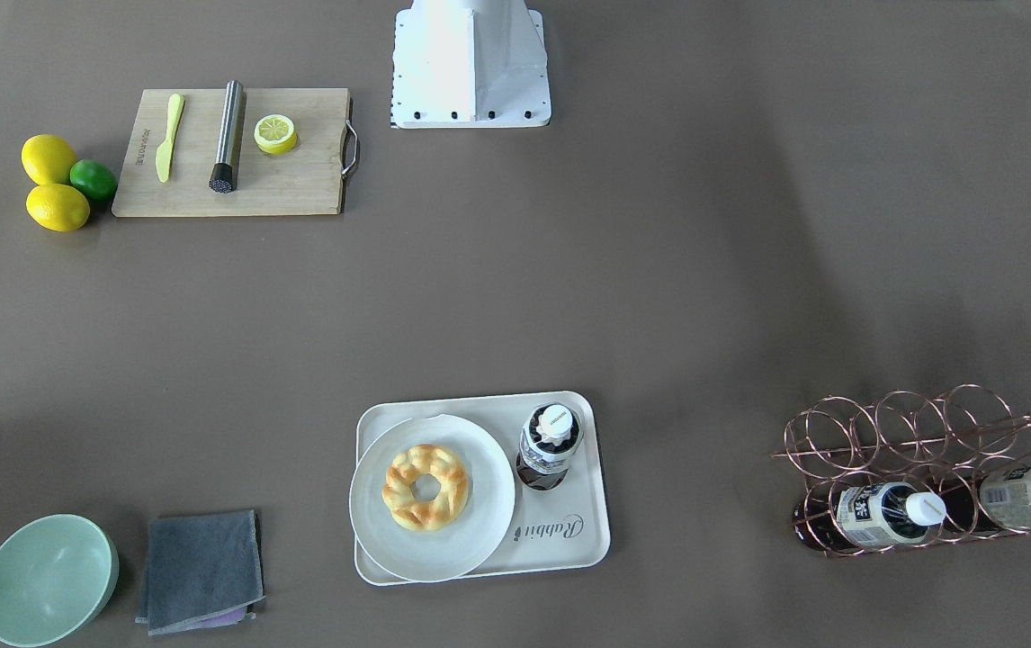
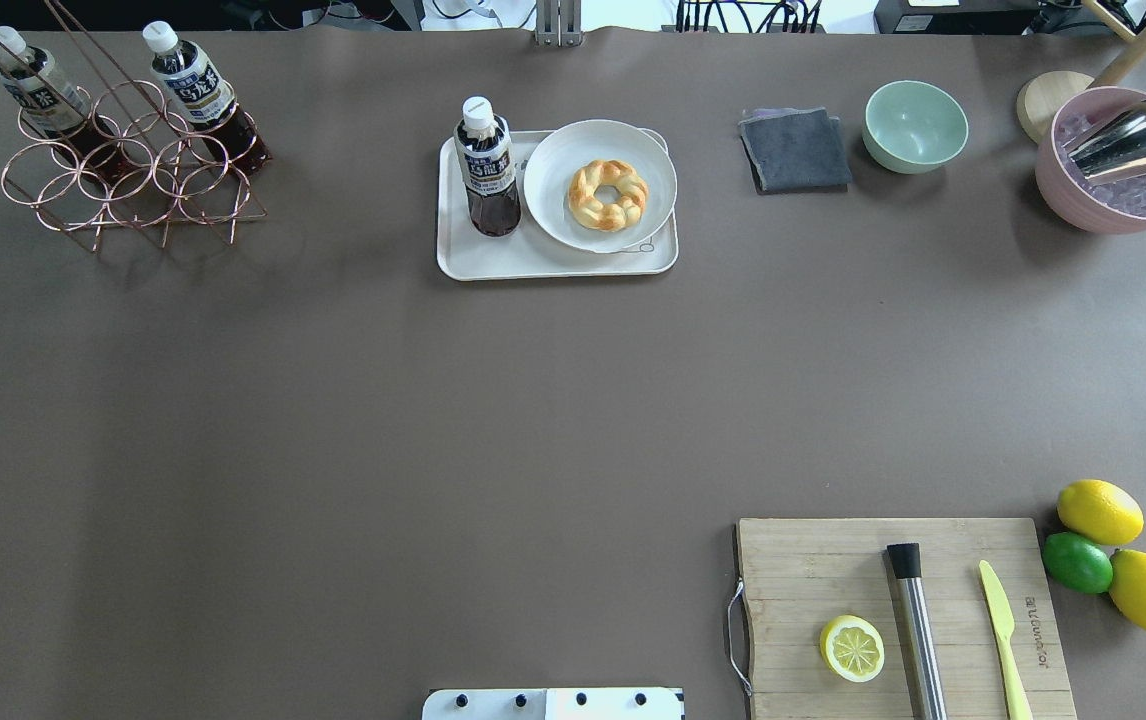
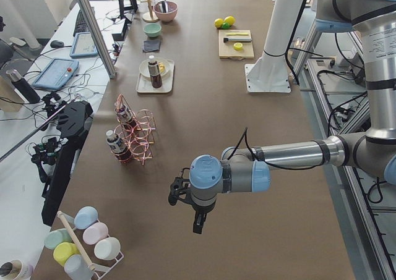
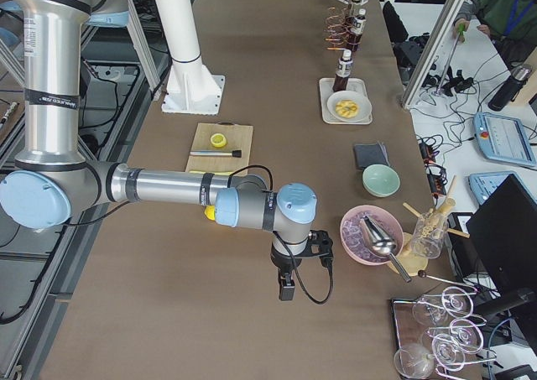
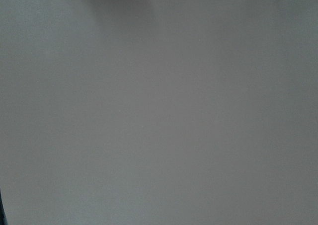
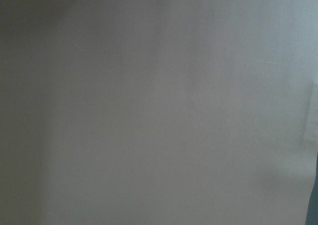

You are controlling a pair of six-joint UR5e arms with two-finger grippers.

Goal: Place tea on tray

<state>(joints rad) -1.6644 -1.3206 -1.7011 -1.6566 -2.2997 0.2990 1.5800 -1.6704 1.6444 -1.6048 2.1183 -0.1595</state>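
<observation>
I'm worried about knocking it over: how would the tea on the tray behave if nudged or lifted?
The tea stands upright on the tray, tall and narrow, so a push near the top would probably tip it. It looks nearly full, so likely heavy for its size. Its round body would probably roll once down.

Left end effector (image 3: 197, 224), right end effector (image 4: 287, 289), pointing downward

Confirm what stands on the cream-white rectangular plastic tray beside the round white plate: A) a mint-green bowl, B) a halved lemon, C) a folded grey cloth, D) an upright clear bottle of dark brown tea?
D: the white-capped clear plastic tea bottle stands upright on the tray, right next to the plate.
</observation>
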